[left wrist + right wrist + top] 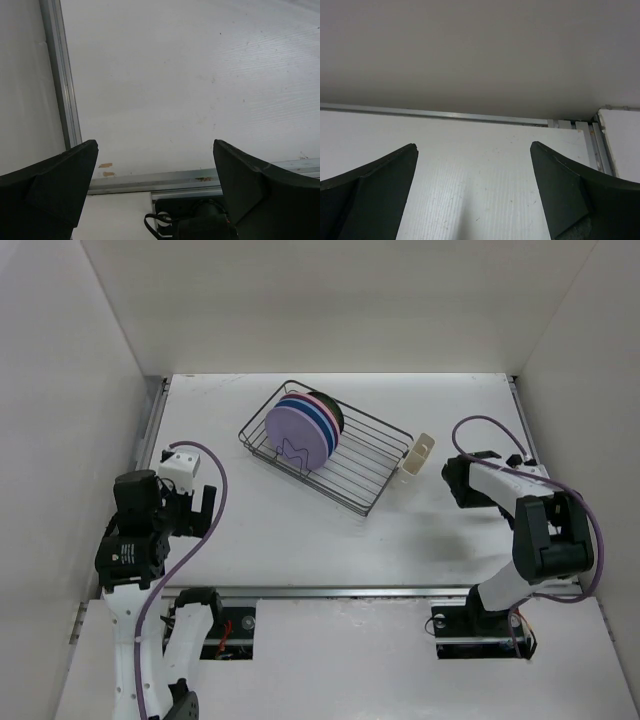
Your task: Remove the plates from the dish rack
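Observation:
The dark wire dish rack (372,472) lies diagonally at the table's middle back. Plates stand on edge in its left half: a large lavender plate (297,436) in front, then a blue one (322,422), a pink one (331,409) and a dark one (338,416) behind. No mustard-yellow plate shows. A cream cup (419,456) hangs at the rack's right end. My left gripper (192,512) (155,190) is open and empty over the near left of the table. My right gripper (459,476) (472,190) is open and empty, right of the cup.
White walls enclose the table on the left, back and right. A metal rail (60,80) runs along the left edge and another rail (165,180) along the near edge. The left arm's base (200,225) sits below that rail. The far rail (440,114) meets the back wall.

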Robot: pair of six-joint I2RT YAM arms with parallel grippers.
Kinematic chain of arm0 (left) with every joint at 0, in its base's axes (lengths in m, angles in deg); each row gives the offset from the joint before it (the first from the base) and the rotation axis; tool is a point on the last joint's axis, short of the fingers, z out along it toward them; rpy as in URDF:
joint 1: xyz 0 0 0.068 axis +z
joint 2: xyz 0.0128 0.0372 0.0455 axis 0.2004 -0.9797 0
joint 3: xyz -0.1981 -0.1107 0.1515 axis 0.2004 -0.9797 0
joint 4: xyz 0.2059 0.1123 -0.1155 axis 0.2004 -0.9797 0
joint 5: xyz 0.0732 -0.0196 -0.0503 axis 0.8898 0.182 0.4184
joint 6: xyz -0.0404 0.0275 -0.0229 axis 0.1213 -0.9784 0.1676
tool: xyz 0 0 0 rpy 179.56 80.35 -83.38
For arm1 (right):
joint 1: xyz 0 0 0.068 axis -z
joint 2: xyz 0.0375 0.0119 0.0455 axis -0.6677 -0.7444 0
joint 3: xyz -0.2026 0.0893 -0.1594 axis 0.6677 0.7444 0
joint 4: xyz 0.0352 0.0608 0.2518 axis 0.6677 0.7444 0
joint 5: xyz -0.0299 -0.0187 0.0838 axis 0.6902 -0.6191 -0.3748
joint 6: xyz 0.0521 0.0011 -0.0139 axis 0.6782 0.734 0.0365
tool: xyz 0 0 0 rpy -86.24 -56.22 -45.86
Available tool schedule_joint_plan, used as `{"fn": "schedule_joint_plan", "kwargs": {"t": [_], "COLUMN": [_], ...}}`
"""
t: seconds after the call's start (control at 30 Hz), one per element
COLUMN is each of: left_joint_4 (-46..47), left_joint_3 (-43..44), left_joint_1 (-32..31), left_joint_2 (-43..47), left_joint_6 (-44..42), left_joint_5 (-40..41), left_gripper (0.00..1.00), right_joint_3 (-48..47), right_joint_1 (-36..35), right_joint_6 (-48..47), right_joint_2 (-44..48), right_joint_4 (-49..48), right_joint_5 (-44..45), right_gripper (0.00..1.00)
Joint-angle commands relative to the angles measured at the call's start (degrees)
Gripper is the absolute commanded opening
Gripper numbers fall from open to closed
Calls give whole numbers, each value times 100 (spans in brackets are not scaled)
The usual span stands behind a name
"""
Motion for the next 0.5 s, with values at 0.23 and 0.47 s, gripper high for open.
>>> {"fn": "schedule_joint_plan", "kwargs": {"t": [0.23,0.47], "left_joint_4": [10,370], "left_joint_3": [97,930], "left_joint_1": [6,6], "left_joint_2": [-783,-1827], "left_joint_6": [6,-162], "left_joint_5": [587,331], "left_gripper": [100,100], "right_joint_3": [-1525,-5169], "right_joint_1": [-59,-1595], "right_joint_6": [-1510,-6088], "right_joint_2": [749,-311], "right_joint_4": [327,-668], "right_joint_5": [1086,445], "right_gripper": [100,100]}}
